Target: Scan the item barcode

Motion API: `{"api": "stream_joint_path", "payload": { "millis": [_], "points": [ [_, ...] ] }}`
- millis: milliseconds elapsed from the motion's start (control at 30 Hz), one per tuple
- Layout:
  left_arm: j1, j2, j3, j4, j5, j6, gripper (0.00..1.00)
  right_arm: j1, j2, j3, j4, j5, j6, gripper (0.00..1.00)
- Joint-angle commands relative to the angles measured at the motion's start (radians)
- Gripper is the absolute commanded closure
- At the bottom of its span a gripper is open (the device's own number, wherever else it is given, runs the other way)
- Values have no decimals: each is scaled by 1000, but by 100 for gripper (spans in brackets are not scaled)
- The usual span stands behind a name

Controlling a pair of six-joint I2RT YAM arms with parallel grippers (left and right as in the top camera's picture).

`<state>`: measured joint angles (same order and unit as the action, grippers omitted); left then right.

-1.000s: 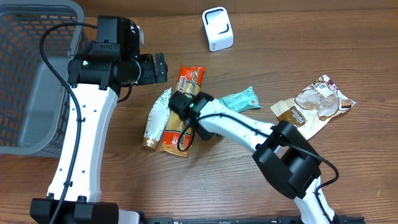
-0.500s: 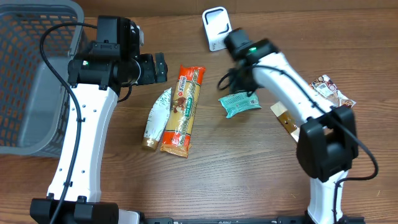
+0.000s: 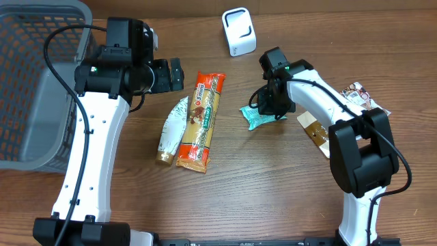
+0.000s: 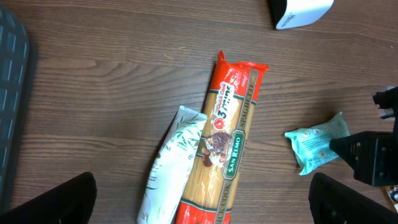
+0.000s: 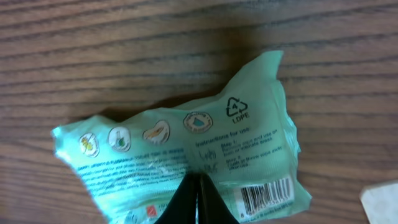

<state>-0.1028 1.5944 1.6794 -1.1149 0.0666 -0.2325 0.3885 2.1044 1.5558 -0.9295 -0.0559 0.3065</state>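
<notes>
Right pincer [image 5: 196, 186] jaws together, tips on mint-green plastic packet [image 5: 186, 143]. Packet on robot side of white box scanner [image 3: 239, 31], long axis crosswise to scanner. Right arm nearer scanner. Left pincer [image 3: 174, 74] jaws wide apart.

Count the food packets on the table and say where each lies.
4: spaghetti pack in the middle; white pouch against its left side; teal packet under the right gripper; brown packet farthest right. None seem hidden.

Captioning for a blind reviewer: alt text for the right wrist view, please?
A light green plastic packet lies on the brown wooden table, with the barcode at its lower right corner facing up. The right gripper is closed, dark fingertips together, near its lower edge.
</notes>
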Motion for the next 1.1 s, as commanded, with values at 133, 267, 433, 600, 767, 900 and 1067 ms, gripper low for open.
{"api": "stream_joint_path", "payload": {
  "millis": [133,267,433,600,767,900,1067],
  "points": [
    [-2,-13,18,0,-3,16,0,2,-15,-141,103,-6,11,96],
    [-2,-13,18,0,-3,16,0,2,-14,-150,108,-6,12,82],
    [-3,-13,18,0,-3,16,0,2,-14,-148,106,-46,-32,36],
    [-2,-13,18,0,-3,16,0,3,-14,-139,89,-82,-85,22],
    [-2,-13,18,0,-3,16,0,3,-14,-86,29,-104,-211,15],
    [-2,-13,18,0,-3,16,0,16,-14,-6,-36,-160,-458,15],
    [-2,-13,18,0,-3,16,0,79,-14,16,-68,-262,-802,15]
  ]
}}
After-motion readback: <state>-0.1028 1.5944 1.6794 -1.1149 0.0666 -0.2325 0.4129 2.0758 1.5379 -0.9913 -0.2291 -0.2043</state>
